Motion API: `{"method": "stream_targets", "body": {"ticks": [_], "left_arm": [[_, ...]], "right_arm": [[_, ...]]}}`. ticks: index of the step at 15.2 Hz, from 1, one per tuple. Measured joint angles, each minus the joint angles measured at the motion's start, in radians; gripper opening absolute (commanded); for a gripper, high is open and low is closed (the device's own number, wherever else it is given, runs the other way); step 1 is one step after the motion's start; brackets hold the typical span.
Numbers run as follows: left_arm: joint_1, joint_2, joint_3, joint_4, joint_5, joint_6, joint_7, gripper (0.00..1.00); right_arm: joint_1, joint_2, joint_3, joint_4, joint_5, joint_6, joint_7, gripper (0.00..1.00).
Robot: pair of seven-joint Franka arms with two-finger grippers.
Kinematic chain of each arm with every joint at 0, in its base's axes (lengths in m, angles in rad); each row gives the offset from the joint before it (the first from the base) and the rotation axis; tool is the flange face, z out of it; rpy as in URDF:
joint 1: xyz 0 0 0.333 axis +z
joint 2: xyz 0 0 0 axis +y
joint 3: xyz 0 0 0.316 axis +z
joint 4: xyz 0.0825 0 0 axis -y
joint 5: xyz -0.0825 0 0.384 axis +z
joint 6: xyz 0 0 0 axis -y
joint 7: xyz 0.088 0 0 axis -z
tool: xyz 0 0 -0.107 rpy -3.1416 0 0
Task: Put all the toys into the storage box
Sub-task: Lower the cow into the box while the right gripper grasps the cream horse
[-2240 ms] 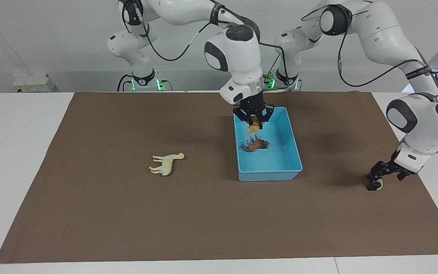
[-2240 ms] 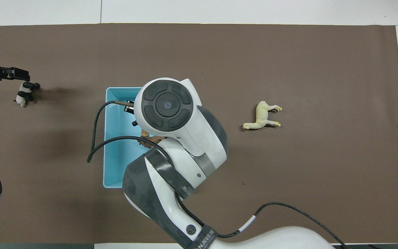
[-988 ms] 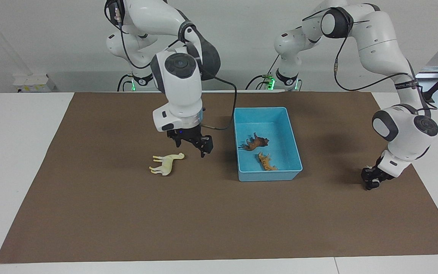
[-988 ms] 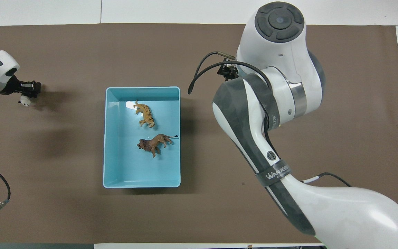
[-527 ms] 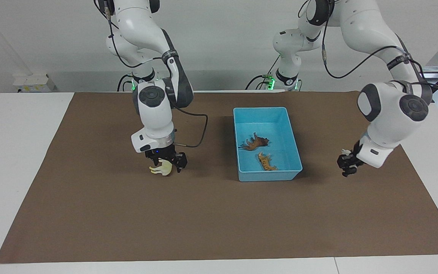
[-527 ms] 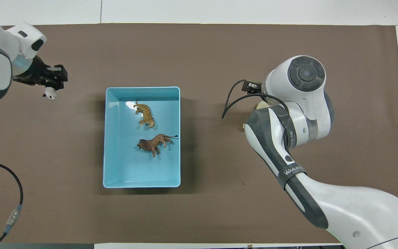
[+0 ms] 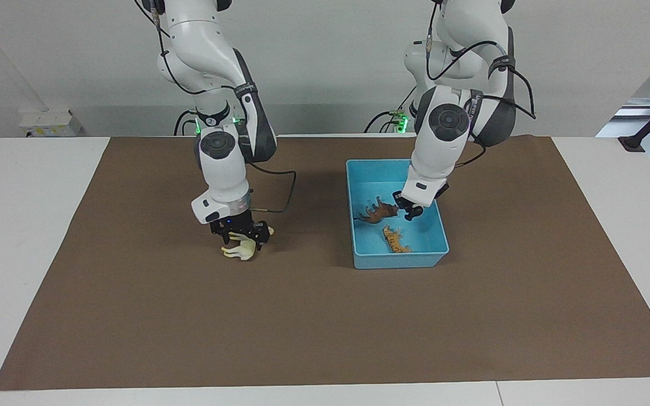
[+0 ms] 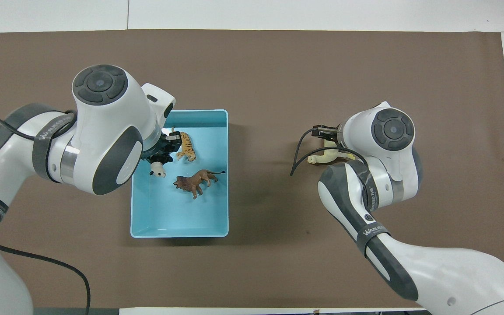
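Note:
The light blue storage box (image 7: pixel 398 261) (image 8: pixel 180 233) stands on the brown mat. The orange striped tiger (image 7: pixel 395 239) (image 8: pixel 185 145) and the brown lion (image 7: pixel 378 212) (image 8: pixel 197 180) lie inside it. My left gripper (image 7: pixel 409 210) (image 8: pixel 163 153) is opening around the black-and-white panda (image 8: pixel 158 169) to release it over the box, above the floor, beside the lion. My right gripper (image 7: pixel 240 234) is down around the cream-white camel-like animal (image 7: pixel 238 251) (image 8: pixel 322 157), which lies on the mat toward the right arm's end. The right wrist hides part of that toy in the overhead view.
The brown mat (image 7: pixel 325 327) covers most of the white table (image 7: pixel 26 186). Both arms' cables hang near their wrists.
My left gripper has carried the panda from the left arm's end of the table to over the box. My right gripper has moved from the box to the camel-like animal and turned a little.

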Motion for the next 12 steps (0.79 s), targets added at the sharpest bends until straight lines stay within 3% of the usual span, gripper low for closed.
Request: {"method": "stream_targets", "body": {"ticks": [4,5,6,7,12], "left_arm": [[0.005,-0.018,0.010,-0.006,-0.020,0.010,0.004,1.00],[0.004,-0.028,0.008,-0.004,-0.024,0.011,0.004,1.00],[0.001,-0.036,0.006,-0.002,-0.026,0.011,0.005,1.00],[-0.002,-0.045,0.005,0.000,-0.026,0.011,0.005,1.00],[0.035,-0.053,0.015,-0.004,-0.026,0.018,0.007,1.00]], "right_arm": [[-0.001,0.011,0.000,-0.065,0.000,0.114,-0.020,1.00],[-0.001,0.017,0.000,-0.070,0.000,0.122,-0.020,0.94],[-0.001,0.020,0.000,-0.072,0.000,0.128,-0.020,0.73],[-0.001,0.022,0.000,-0.072,0.000,0.131,-0.020,0.01],[-0.001,0.022,0.000,-0.071,0.000,0.148,-0.020,0.00]]}}
